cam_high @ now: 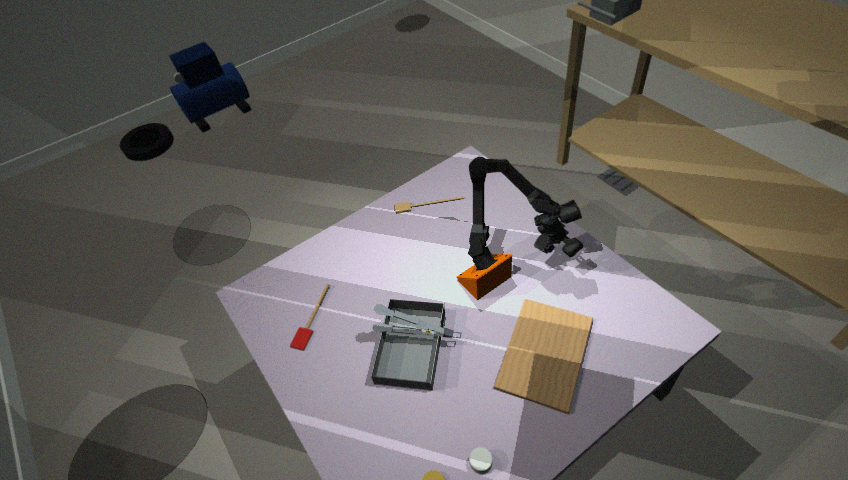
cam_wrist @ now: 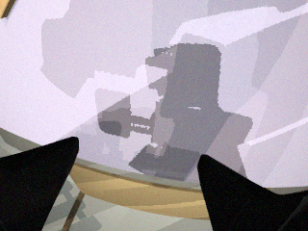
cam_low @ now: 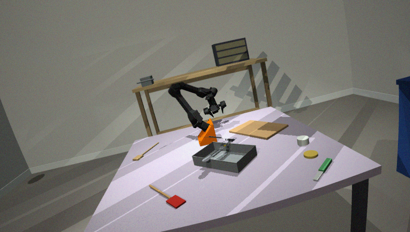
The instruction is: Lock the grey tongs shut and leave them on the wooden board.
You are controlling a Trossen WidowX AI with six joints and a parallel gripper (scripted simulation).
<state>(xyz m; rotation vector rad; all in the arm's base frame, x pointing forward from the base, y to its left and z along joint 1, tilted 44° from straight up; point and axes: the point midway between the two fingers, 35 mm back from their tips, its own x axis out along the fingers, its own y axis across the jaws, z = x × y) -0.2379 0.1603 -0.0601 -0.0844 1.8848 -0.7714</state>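
Between the tin (cam_high: 402,381) (cam_low: 215,166) and the wooden board (cam_high: 544,355) (cam_low: 258,129) runs an open lane of surface (cam_high: 470,380) (cam_low: 267,195), wide enough for the claw (cam_high: 558,245) (cam_low: 217,112) (cam_wrist: 139,153). The orange base (cam_high: 494,277) (cam_low: 207,138) blocks the way on the arm's side. The tin's walls bar a low sideways approach to the tongs (cam_high: 408,328) (cam_low: 215,152), whose ends stick out past both long rims.

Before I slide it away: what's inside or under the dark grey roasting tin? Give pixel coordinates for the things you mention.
Inside the dark grey roasting tin (cam_high: 403,382) (cam_low: 215,166), only shadows show on its floor; grey metal tongs (cam_high: 410,326) (cam_low: 214,154) lie across its rims. Its underside is hidden.
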